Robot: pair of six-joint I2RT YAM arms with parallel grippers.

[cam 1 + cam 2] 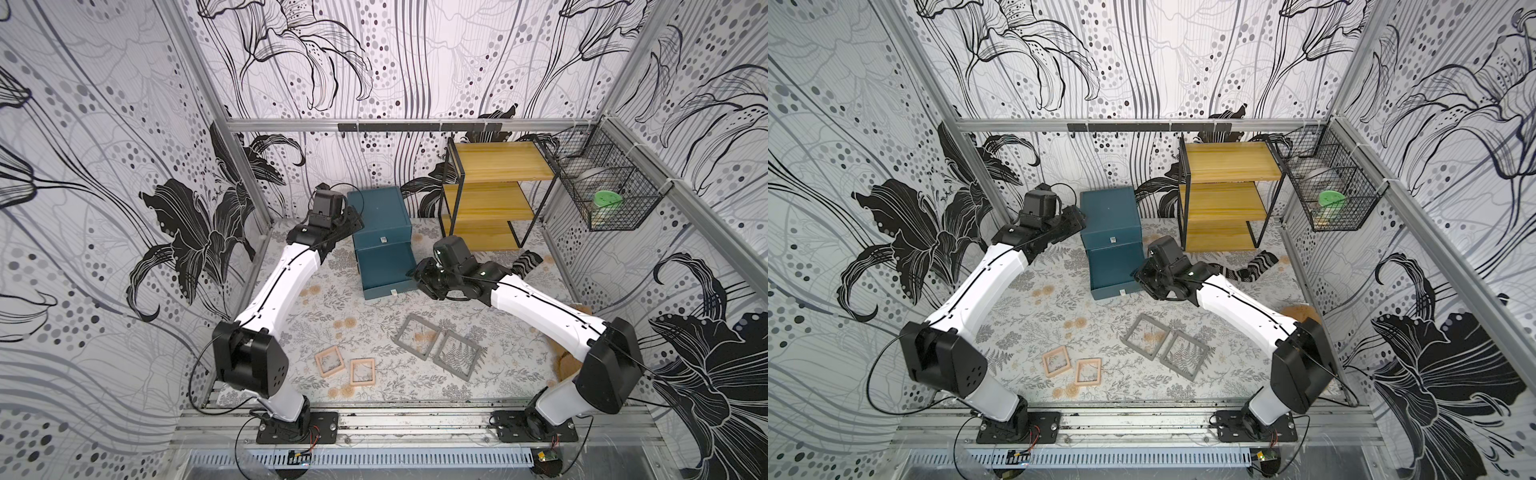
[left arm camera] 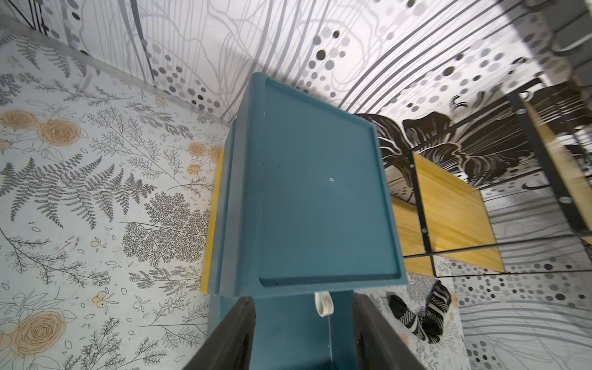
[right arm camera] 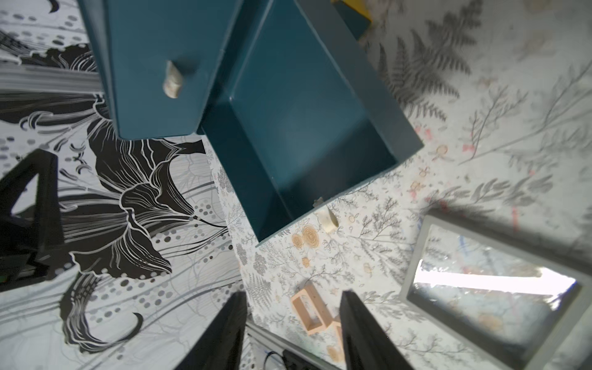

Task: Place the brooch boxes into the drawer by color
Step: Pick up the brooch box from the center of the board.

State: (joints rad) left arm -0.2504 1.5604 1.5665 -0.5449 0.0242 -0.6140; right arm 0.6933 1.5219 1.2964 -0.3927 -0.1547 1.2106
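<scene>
Left gripper (image 2: 302, 298), fingers apart, empty, hovers by top edge of teal drawer chest (image 1: 380, 216). Two pinkish-tan brooch boxes (image 1: 329, 364) lie side by side at front of floral mat (image 1: 316, 316). Chest's bottom drawer (image 1: 386, 266) stands pulled out (drawer above it shut). Right gripper (image 3: 293, 294), fingers parted, empty, hangs just beside it. Two grey brooch boxes (image 1: 417, 340) lie side by side, front right.

Only a yellow strip (image 2: 210, 224) shows beside the drawer (image 2: 320, 192). A grey brooch box (image 3: 493, 288) is blurred and cropped.
</scene>
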